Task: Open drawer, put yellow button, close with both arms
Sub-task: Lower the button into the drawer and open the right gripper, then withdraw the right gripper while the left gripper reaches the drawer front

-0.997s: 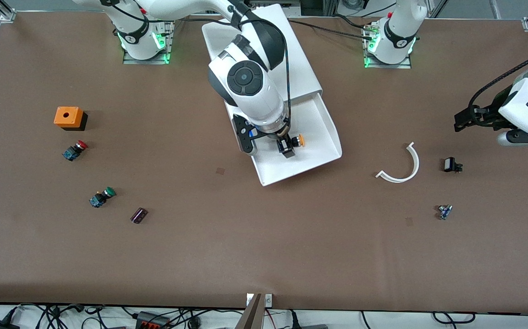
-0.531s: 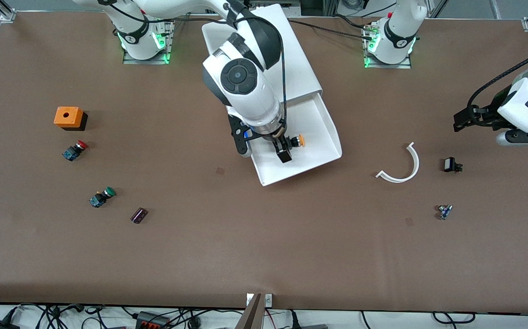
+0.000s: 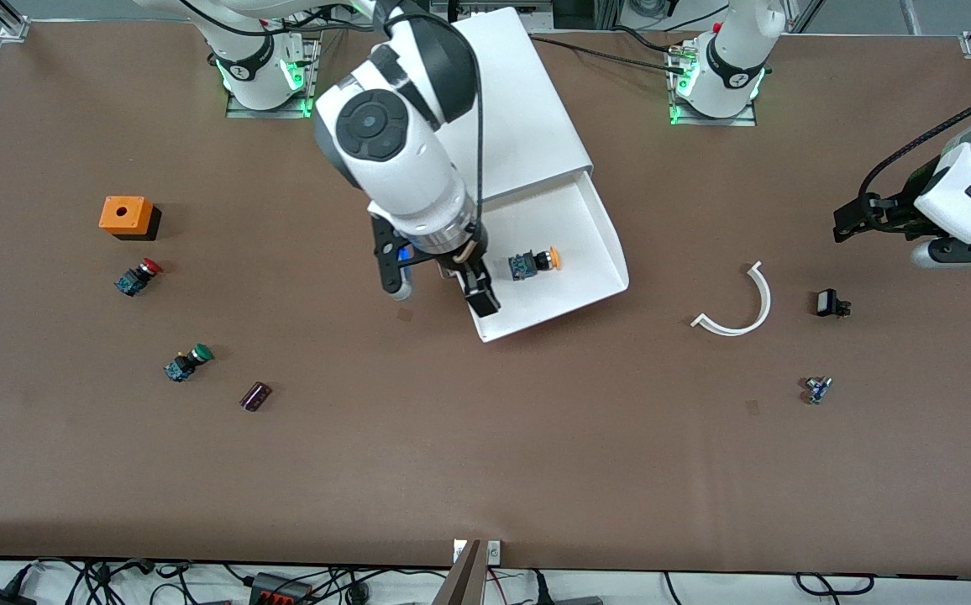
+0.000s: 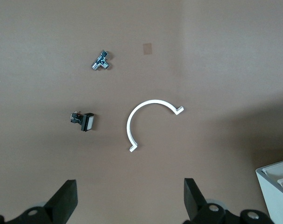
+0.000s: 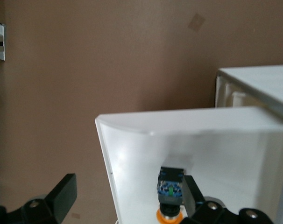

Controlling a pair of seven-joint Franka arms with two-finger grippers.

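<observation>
The drawer stands pulled out of the white cabinet toward the front camera. The yellow button lies on its side in the drawer, orange cap toward the left arm's end. My right gripper hangs open over the drawer's side wall at the right arm's end, holding nothing. In the right wrist view the button sits beside one finger of the right gripper, inside the drawer. My left gripper waits open over the table at the left arm's end, and in its own view the left gripper is empty.
An orange box, a red button, a green button and a dark cylinder lie toward the right arm's end. A white curved strip, a black switch and a metal fitting lie toward the left arm's end.
My right gripper has opened off the yellow button and drawn away toward the right arm's end. The button stays lying in the drawer. The left arm has not moved.
</observation>
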